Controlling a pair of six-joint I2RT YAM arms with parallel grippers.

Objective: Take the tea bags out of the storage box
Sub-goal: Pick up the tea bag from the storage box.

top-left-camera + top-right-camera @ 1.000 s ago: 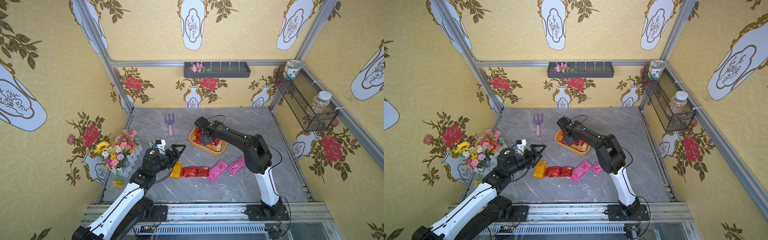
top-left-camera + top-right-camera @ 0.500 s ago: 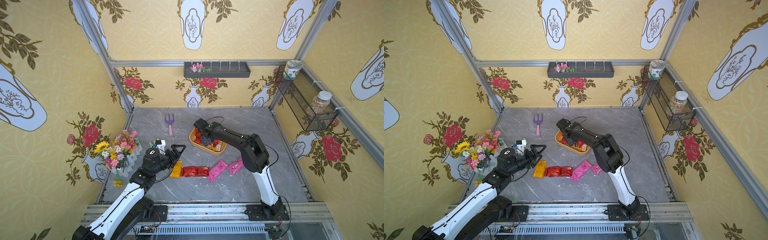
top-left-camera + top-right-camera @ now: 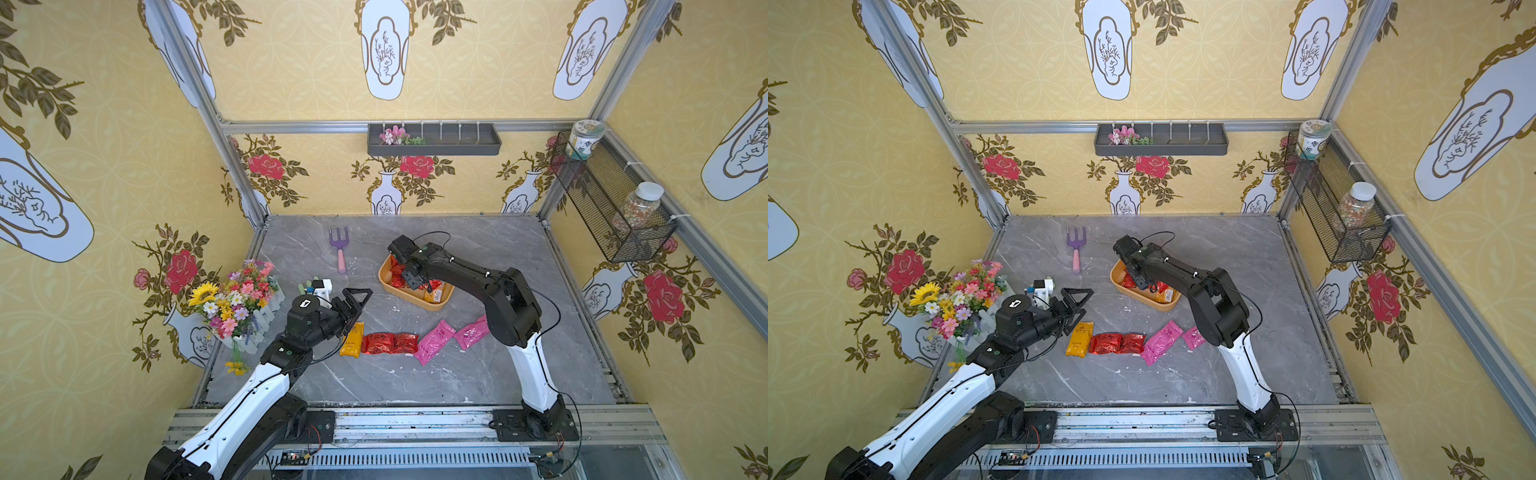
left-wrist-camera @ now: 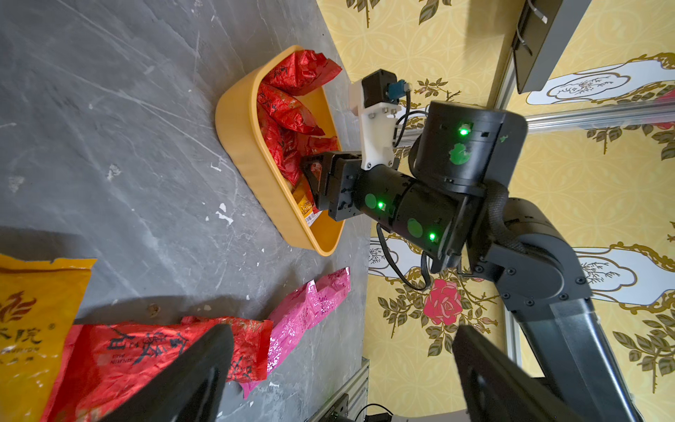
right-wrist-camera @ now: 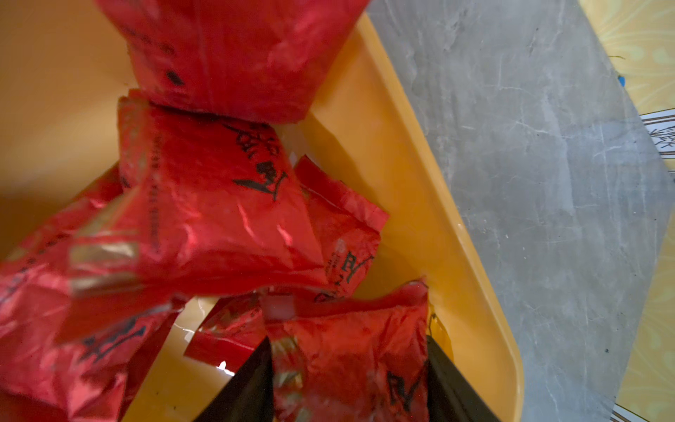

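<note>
Table: grey, marble-patterned.

Box: orange-yellow, standing on the table toward the back. It holds red tea bags and a yellow one at its near end.

Left gripper: jaws wide apart with nothing between them, just beside the row's yellow end.

Right gripper: down inside the box. The right wrist view shows its fingers on either side of a red bag. Whether they press it cannot be told. In both top views the arm hides this.

Row in front of the box: yellow bag, two red bags, two pink bags.

Writing: only the wrist views resolve any.
- The yellow bag bears a flame emblem, dark brown Chinese characters cut by the frame edge, and a ® mark.
- The red bags carry black brush characters. Their small print is illegible.
- The yellow one in the box shows a white barcode label.
</note>
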